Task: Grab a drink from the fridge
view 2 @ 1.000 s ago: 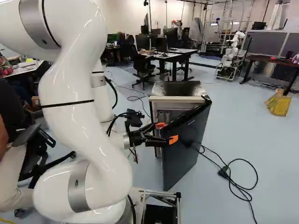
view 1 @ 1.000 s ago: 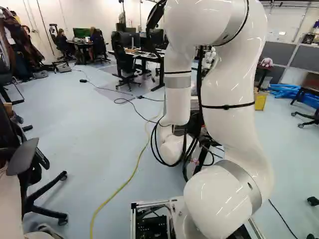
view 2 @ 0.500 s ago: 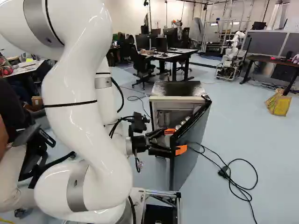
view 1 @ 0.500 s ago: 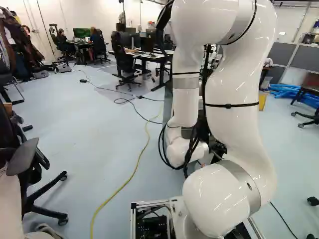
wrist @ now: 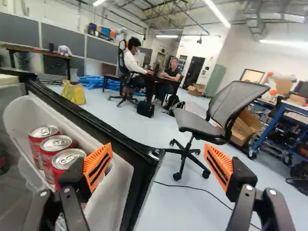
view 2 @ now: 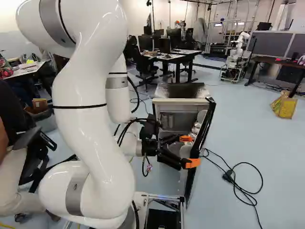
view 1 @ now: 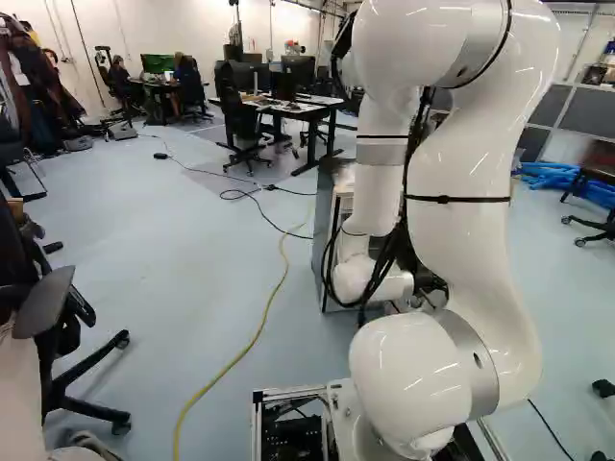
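The fridge door (view 2: 204,128) stands wider open now, exposing 3 red drink cans (wrist: 56,143) in the bin (wrist: 116,185) on its left face; grasping them looks feasible. The gripper (wrist: 158,156) is spread, near the door's edge.

3 red cans (wrist: 55,155) partly hidden, white arm (view 2: 78,90) cut off above

Base views: bright, fairly even overhead light. Floor (view 1: 173,279) pale, shadows soft, darker under the desk (view 2: 181,58). Arm (view 1: 461,230) shows short glare streaks. Fridge top (view 2: 181,90) throws a patchy reflection. Wrist view: strip lights (wrist: 217,12) blown out, wall (wrist: 243,45) behind near white. Glints on can lids (wrist: 67,158) and the glossy door edge (wrist: 96,119). Background detail soft, wide-angle stretch toward the edges.
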`<state>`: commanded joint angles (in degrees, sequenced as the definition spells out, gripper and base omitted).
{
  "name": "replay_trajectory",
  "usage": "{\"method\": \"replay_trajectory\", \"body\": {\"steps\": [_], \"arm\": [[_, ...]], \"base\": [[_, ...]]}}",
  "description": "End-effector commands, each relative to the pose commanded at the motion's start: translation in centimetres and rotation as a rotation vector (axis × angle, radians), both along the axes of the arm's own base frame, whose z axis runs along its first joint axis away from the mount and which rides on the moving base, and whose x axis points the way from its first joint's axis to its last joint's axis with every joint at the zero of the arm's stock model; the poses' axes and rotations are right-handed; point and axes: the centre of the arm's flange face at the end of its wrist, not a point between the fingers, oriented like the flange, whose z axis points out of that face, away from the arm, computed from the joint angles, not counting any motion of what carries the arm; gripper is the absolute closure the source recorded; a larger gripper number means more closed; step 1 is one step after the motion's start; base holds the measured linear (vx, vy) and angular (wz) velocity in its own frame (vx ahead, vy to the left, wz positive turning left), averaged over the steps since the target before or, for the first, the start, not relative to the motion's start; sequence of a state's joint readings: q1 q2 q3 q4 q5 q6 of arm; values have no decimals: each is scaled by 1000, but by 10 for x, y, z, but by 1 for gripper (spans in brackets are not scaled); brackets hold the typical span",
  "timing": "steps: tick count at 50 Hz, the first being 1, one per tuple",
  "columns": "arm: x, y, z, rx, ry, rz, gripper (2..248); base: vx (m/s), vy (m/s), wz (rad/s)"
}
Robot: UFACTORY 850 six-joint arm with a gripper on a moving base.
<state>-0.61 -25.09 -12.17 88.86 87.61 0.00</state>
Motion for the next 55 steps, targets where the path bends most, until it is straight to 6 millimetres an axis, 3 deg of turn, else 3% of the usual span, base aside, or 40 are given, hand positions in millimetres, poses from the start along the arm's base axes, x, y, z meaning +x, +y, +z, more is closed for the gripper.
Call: {"method": "replay_trajectory", "body": {"steps": [55], "arm": [[77, -132, 3, -24, -251, -465, 3]], "base": [[0, 0, 0]]}}
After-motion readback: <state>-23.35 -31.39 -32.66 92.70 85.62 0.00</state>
